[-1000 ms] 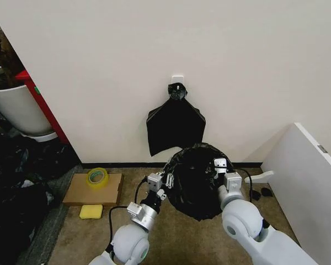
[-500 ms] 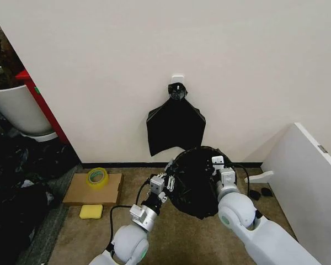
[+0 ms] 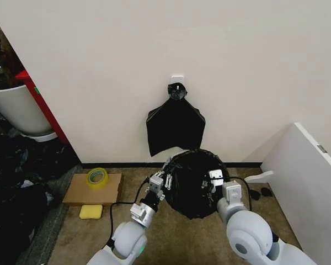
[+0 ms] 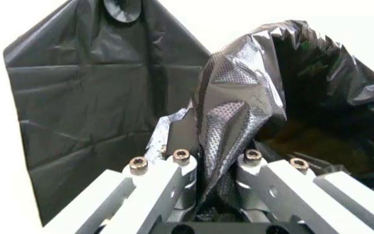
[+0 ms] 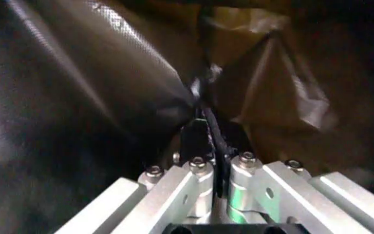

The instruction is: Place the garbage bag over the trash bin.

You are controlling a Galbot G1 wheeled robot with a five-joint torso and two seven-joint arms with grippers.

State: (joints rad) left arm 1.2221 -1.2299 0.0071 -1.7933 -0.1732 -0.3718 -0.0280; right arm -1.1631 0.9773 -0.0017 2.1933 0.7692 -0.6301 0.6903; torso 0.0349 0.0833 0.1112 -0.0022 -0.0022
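Note:
The garbage bag (image 3: 188, 185), glossy black and billowed into a round shape, hangs from my left gripper just in front of the wall. My left gripper (image 3: 166, 175) is shut on the bag's left rim; in the left wrist view a crinkled fold of the bag (image 4: 239, 112) runs down between the fingers of that gripper (image 4: 216, 168). Inside the bag's mouth, off the rim, my right gripper (image 3: 211, 179) is shut too, and in the right wrist view its fingers (image 5: 216, 163) are against the inside of the bag (image 5: 96, 97). The trash bin is hidden.
A flat bunch of black bags (image 3: 175, 124) hangs from a wall hook behind. A tape roll (image 3: 97, 177) lies on cardboard (image 3: 94, 193) beside a yellow sponge (image 3: 91, 211). A white tub with a red frame (image 3: 16, 110) stands left, a white panel (image 3: 306, 171) right.
My right gripper has come down and slightly left inside the bag. The left gripper has edged forward, and the bag hangs a little narrower and lower.

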